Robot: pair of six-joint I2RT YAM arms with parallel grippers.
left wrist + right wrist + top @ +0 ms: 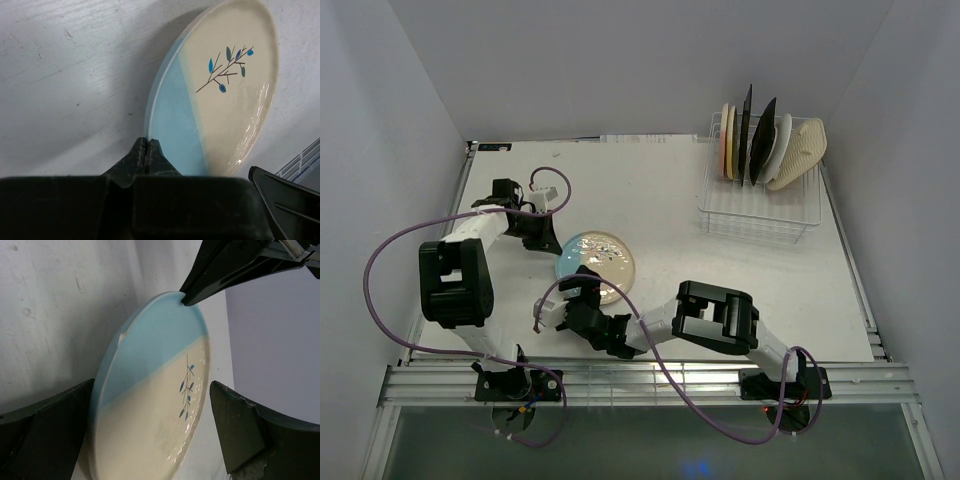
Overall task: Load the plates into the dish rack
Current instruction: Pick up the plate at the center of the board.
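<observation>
A round blue-cream plate [595, 258] [215, 100] [150, 435] with a twig motif is held with its blue edge tilted up off the white table, left of centre. My left gripper [552, 243] [146, 142] is shut, its tips pinching the plate's blue rim at the far left; the right wrist view shows that tip [186, 299] on the rim. My right gripper [592, 290] [153, 385] is open at the plate's near edge, one finger on each side of the plate and neither gripping it. The dish rack [760, 215] stands at the back right with several plates [760, 145] upright in it.
The rack's corner [306, 159] shows at the right edge of the left wrist view, beside one finger of the right gripper [285, 200]. Grey walls enclose the table on the left, back and right. Purple cables loop over both arms.
</observation>
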